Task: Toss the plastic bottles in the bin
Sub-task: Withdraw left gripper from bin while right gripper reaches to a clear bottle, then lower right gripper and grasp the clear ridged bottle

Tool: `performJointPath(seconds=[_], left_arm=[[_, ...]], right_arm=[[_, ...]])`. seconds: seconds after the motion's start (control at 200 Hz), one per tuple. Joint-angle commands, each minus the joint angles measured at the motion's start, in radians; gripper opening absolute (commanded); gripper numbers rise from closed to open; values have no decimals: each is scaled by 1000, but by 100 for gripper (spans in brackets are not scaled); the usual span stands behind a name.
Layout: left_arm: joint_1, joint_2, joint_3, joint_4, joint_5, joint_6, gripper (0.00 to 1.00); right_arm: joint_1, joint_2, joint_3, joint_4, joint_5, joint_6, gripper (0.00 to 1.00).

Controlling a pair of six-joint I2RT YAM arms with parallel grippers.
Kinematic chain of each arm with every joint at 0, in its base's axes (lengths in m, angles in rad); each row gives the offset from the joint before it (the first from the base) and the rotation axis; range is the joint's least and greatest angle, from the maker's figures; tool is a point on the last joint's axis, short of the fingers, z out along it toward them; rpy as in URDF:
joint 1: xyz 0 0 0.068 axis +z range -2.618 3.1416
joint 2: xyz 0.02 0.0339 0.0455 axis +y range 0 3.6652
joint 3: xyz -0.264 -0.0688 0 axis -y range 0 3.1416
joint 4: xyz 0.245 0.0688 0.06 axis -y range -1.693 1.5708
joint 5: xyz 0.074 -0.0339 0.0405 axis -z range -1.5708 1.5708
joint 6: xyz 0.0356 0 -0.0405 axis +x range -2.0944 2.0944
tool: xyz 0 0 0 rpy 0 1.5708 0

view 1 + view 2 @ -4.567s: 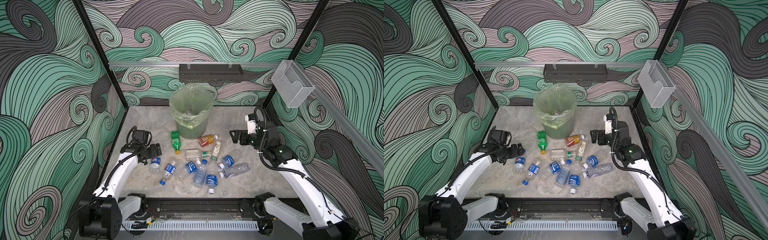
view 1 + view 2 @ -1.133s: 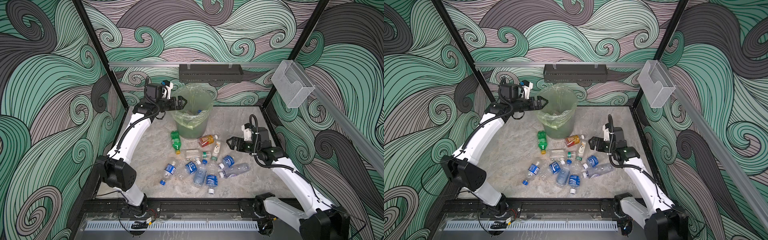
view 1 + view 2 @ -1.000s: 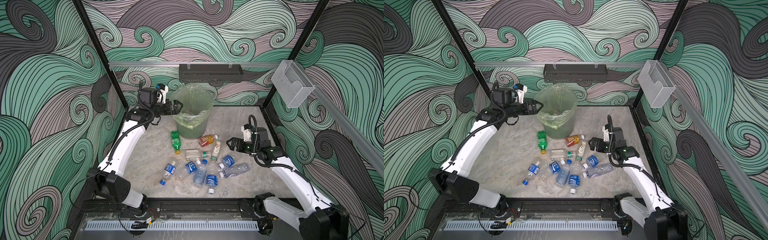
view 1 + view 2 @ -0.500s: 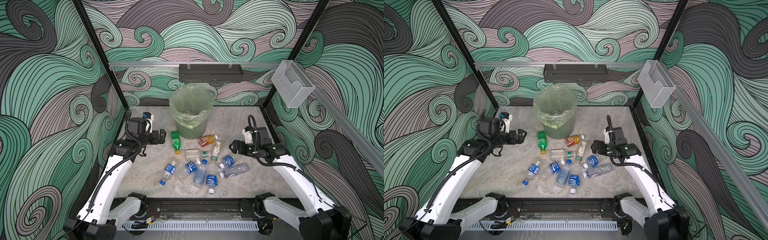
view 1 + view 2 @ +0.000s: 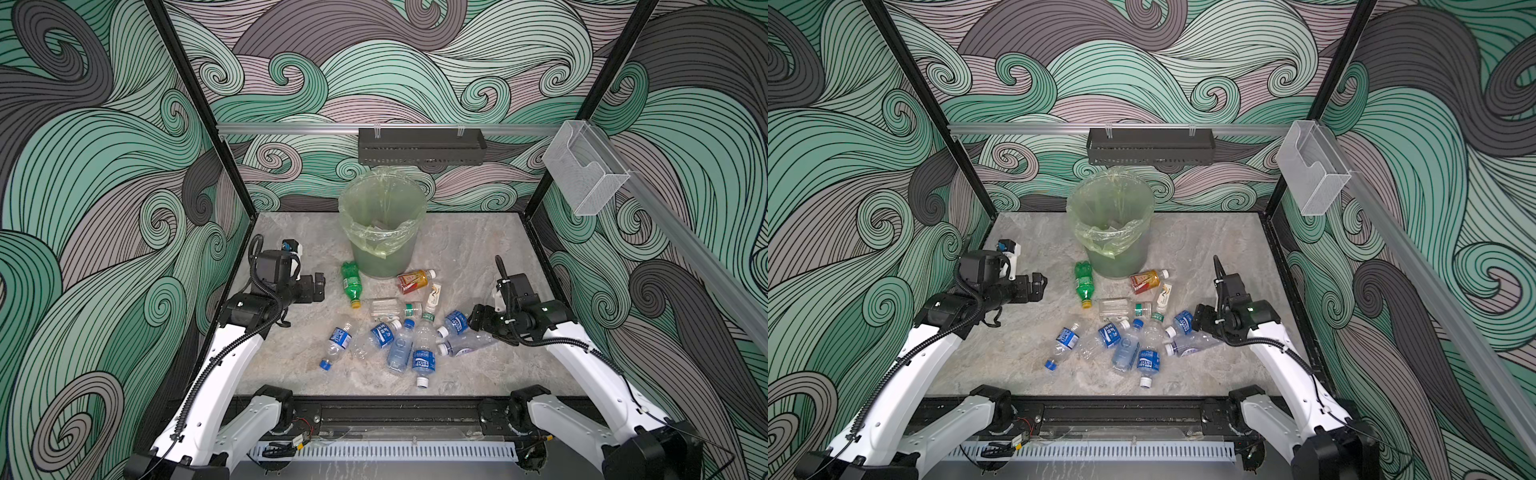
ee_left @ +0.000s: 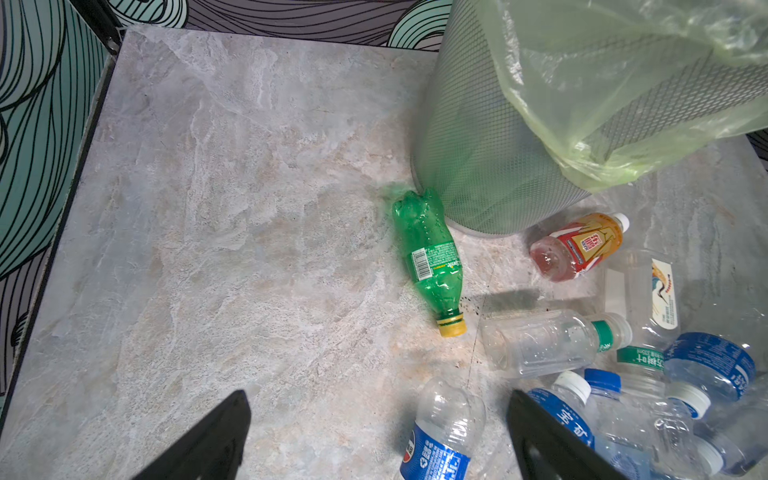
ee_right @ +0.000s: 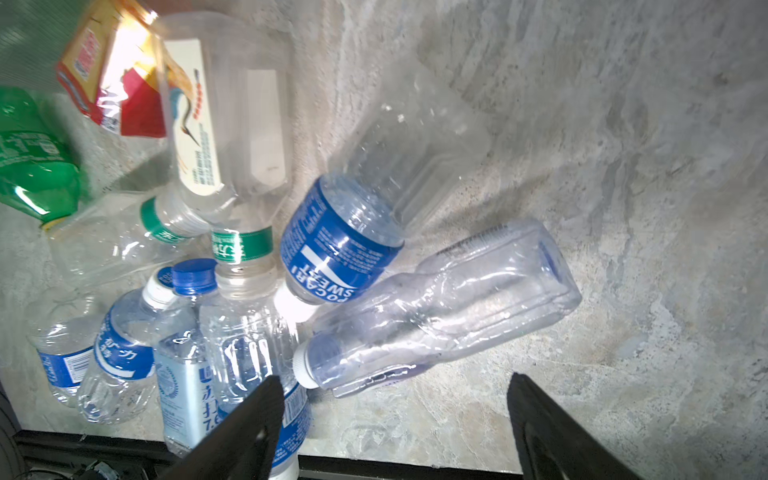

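Observation:
The bin point(image 5: 382, 232) stands at the back middle of the floor, lined with a pale green bag; a top view shows bottles inside. Several plastic bottles lie in front of it: a green one point(image 5: 351, 283), an amber one point(image 5: 413, 280) and a pile of clear blue-labelled ones point(image 5: 399, 345). My left gripper point(image 5: 319, 286) hangs open and empty left of the green bottle point(image 6: 432, 257). My right gripper point(image 5: 473, 318) is open at the pile's right end, low over a crushed clear bottle point(image 7: 436, 311), which lies ahead of its fingertips point(image 7: 257, 415), not between them.
A black perforated tray point(image 5: 422, 146) hangs on the back wall above the bin. A silvery wire-mesh box point(image 5: 582, 166) is fixed to the right rail. Patterned walls close in three sides. A black rail point(image 5: 395, 411) runs along the front edge.
My left arm has swung down from the bin's rim to the floor's left side, gripper empty. My right gripper has sunk toward the pile's right end, its jaws a little narrower.

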Motion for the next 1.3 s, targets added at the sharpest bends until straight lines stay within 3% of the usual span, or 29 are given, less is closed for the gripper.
performJointPath(seconds=[0.0, 0.57, 1.231, 1.296], left_arm=[[6, 11, -6, 21, -38, 8, 98], [6, 2, -34, 28, -51, 10, 98], [8, 1, -44, 26, -66, 12, 98], [8, -1, -44, 24, -69, 12, 98]], right_arm=[[6, -7, -31, 11, 15, 63, 85], [6, 129, -185, 285, -29, 133, 80], [7, 264, -157, 285, 66, 35, 64], [6, 267, -152, 282, 73, 24, 59]])
